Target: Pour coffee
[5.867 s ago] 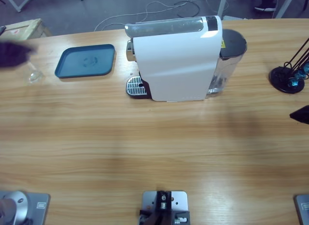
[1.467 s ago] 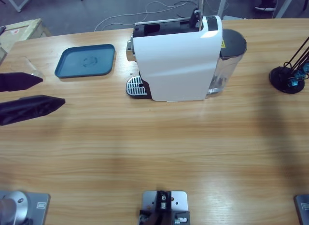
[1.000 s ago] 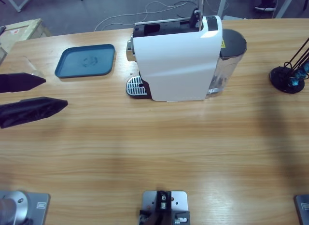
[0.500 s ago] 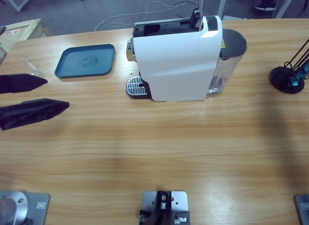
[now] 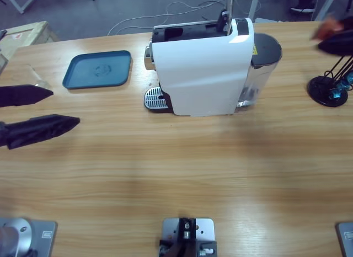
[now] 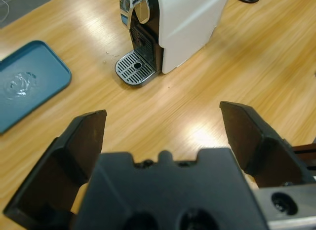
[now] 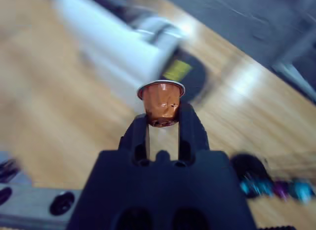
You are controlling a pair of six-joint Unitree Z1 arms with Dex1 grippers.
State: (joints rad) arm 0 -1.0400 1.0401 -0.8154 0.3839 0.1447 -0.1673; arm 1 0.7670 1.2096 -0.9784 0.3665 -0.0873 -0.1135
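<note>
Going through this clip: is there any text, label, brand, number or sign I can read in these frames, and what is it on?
None can be read.
Yellow sticker on the coffee machine, beside its dark water tank: a warning-type label, too small in the high view and blurred in the right wrist view.
Embossed mark in the middle of the blue tray: a shape only, no legible letters.

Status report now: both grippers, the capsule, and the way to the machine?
Left gripper open, empty. Right gripper shut on orange capsule. Coffee machine lid up. No obstacle seen between.
</note>
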